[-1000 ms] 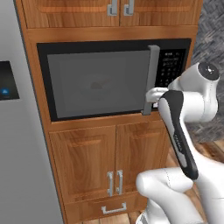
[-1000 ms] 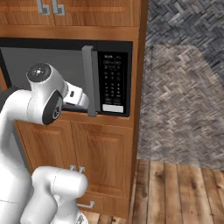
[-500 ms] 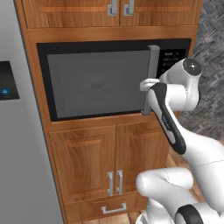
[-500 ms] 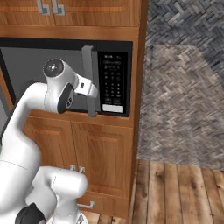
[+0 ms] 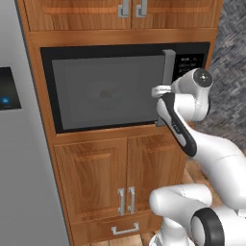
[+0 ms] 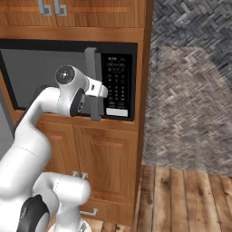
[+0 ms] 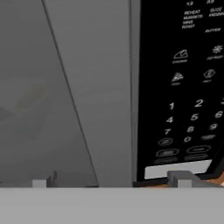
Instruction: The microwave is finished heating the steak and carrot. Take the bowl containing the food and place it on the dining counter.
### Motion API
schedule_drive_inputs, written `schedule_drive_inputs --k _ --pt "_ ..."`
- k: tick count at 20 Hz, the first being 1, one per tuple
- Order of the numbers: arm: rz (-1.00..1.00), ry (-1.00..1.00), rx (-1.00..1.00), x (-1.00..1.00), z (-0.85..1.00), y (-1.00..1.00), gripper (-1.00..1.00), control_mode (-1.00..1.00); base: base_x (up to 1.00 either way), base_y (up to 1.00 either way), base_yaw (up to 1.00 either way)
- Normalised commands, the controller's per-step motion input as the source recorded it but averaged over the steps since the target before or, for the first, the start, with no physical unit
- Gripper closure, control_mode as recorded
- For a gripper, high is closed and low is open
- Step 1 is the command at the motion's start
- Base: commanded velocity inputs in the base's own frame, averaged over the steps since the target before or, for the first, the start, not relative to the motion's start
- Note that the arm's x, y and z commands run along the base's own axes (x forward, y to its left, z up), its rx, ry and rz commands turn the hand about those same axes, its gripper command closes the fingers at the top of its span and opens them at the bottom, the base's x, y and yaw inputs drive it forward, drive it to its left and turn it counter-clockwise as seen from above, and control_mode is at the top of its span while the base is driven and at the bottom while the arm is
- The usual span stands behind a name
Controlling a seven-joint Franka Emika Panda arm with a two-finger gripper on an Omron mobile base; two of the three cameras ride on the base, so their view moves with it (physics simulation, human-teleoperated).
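Note:
The microwave [image 5: 105,91] is built into the wooden cabinet wall, and its grey glass door is shut. Its vertical grey handle [image 5: 168,72] [image 6: 90,59] [image 7: 109,87] stands beside the black keypad [image 6: 118,86] [image 7: 183,87]. My gripper [image 5: 157,91] [image 6: 103,92] [image 7: 109,181] is open, close in front of the lower part of the handle. In the hand view the handle lies between my two finger tips. Only a faint dark shape shows through the glass; the bowl, steak and carrot are hidden behind the door. The dining counter is out of view.
A grey fridge [image 5: 24,168] with a blue-lit display [image 5: 7,101] stands left of the microwave. Wooden cabinet doors [image 5: 120,163] sit below it and more above. To the right are a herringbone wall [image 6: 190,90] and wooden floor [image 6: 181,199].
The arm has swung in toward the microwave, and the hand has shifted left and slightly up along the handle. The gripper has stayed open and the door has stayed shut.

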Motion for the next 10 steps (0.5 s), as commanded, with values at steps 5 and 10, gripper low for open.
schedule_drive_inputs --k 5,10 --pt "0.0 0.0 0.0 0.62 -0.05 -0.02 -1.0 -1.0 0.0 0.0 0.0" --pt "0.0 0.0 0.0 0.59 -0.1 0.0 -1.0 -1.0 0.0 0.0 0.0"
